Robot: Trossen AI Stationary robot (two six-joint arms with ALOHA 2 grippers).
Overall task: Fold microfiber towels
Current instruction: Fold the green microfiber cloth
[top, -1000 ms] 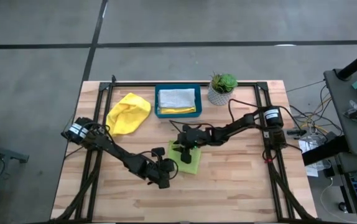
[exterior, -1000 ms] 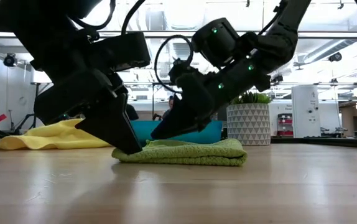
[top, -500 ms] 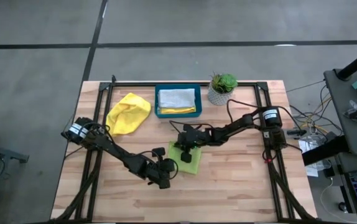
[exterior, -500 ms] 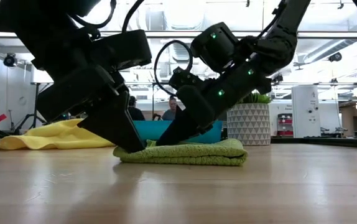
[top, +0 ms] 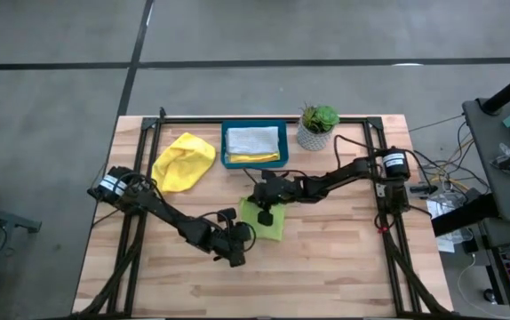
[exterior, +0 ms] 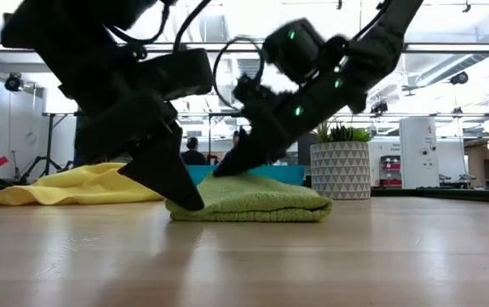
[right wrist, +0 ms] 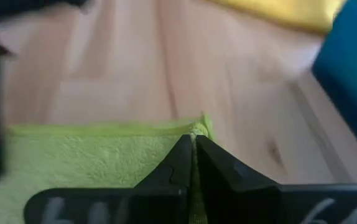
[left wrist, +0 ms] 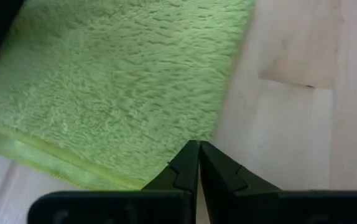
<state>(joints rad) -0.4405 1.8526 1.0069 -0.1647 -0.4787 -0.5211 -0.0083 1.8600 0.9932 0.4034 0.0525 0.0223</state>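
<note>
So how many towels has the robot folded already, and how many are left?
Done, it seems: folded towels, one yellow and one pale, lie in the teal tray. In hand: the lime green towel, already doubled over; the right gripper is shut on its far corner, and the left gripper is shut, pressing its near edge. Left: the crumpled yellow towel.

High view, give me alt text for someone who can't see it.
Two dark arms meet over a lime green towel mid-table: the right pincer shut on its far corner, the left pincer shut at its near edge. Behind lie a yellow towel and teal tray.
</note>
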